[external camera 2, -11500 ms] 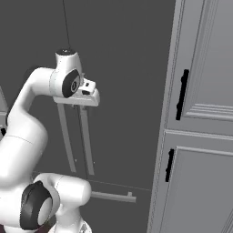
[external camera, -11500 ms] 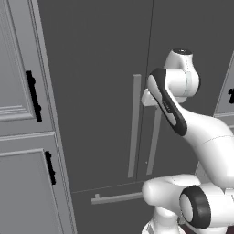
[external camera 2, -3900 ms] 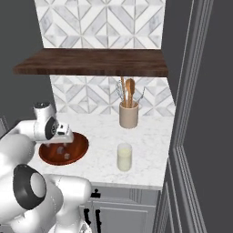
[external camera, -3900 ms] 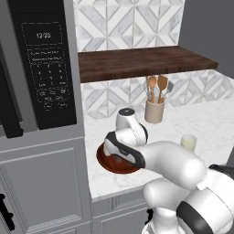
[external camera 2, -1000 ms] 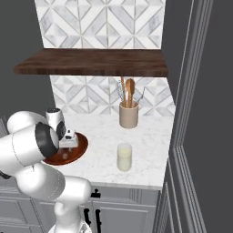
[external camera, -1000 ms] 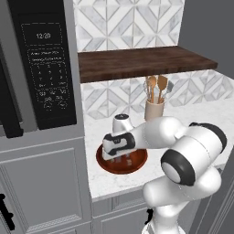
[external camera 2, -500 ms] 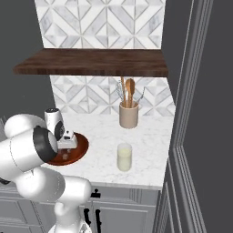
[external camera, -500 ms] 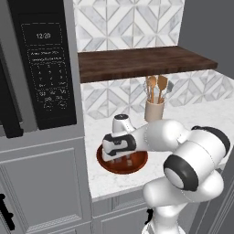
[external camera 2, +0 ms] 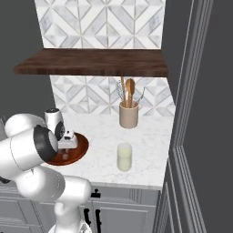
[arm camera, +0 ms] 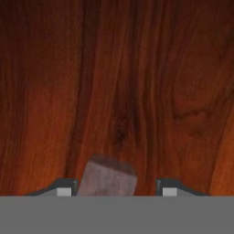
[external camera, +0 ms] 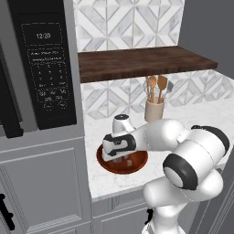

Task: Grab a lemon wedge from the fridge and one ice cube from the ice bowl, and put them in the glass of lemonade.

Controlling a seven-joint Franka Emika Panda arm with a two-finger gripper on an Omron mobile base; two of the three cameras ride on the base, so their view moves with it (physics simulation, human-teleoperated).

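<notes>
Reaching down into the ice bowl, the gripper hung low over the reddish-brown wood. From the hand camera an ice cube sat between the two finger tips, the left tip just beside it and the right tip with a gap to spare. The jaws stood partly apart, and I could not tell whether they had yet pinched the cube. From the left, another small pale cube lay on the bowl's floor near the gripper.

The bowl rested on the white marble worktop, close to its front edge and near a tall grey cabinet that carried a black microwave. The glass of lemonade stood well apart to the right of the bowl, with bare worktop between them. Behind, against the patterned tile wall, a beige crock held wooden spoons, under a dark wooden shelf. The robot's own bulky white arm crossed in front of the bowl and hid part of its rim in both base views.
</notes>
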